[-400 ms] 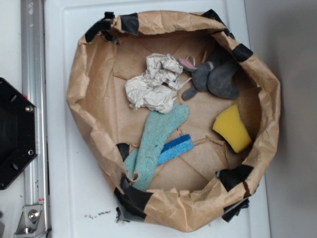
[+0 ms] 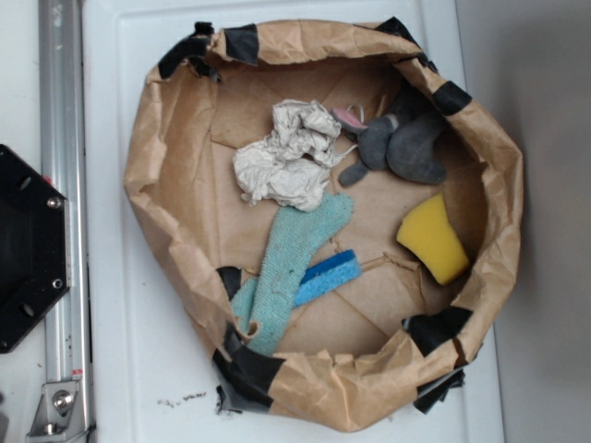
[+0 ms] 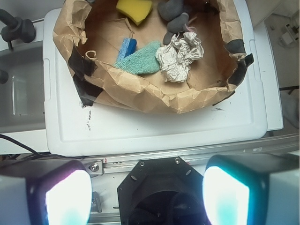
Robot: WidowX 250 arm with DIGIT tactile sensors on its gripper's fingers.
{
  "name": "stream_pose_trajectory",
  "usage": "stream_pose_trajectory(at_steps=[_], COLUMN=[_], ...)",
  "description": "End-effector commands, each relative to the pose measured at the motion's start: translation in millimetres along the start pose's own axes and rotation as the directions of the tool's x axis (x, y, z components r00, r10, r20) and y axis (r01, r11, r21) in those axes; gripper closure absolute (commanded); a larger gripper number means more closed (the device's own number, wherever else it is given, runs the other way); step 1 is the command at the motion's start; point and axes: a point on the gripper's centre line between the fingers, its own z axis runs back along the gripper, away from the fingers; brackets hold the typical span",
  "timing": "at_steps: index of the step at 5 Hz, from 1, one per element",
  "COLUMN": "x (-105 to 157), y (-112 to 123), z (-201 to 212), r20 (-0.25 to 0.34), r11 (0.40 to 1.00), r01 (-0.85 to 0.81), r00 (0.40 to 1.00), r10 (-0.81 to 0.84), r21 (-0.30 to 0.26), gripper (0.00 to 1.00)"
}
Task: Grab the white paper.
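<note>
- Here the white counter (image 2: 138,369) carries a brown paper bag (image 2: 166,185) rolled down into a wide bowl.
- The white paper (image 2: 282,161) lies inside, upper middle of the exterior frame, touching the teal cloth (image 2: 291,258) below it.
- A grey stuffed toy (image 2: 406,143) sits right of it.
- The yellow sponge (image 2: 432,238) rests at right.
- The hand (image 3: 147,194) hangs well apart from the bag, fingers (image 3: 68,199) spread wide and empty.

The white paper (image 2: 282,157) lies uncovered from above inside the brown paper bag (image 2: 175,185). The teal cloth (image 2: 295,249) and grey plush toy (image 2: 397,143) touch its edges; the bag's raised walls ring everything.
</note>
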Motion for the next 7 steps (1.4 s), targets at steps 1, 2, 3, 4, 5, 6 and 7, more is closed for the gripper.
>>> stream_pose_trajectory(at_steps=[1,2,3,4,5,6,7], x=[97,126,113,108,105,117,119], y=[11,35,63,78,78,72,72], z=[-63,-109,-139,-172,-211,-217,-221], r20=[-0.053,-0.097,-0.116,-0.159,-0.214,-0.221,-0.246], r11=[0.979,0.954,0.934,0.937,0.93,0.933,0.951], r01=[0.198,0.274,0.329,0.326,0.356,0.359,0.309], r00=[0.979,0.96,0.942,0.939,0.919,0.909,0.921], r10=[-0.195,-0.263,-0.314,-0.306,-0.332,-0.354,-0.303], r21=[0.054,0.123,0.139,0.126,0.088,-0.019,-0.013], gripper=[0.0,0.0,0.0,0.0,0.0,0.0,0.89])
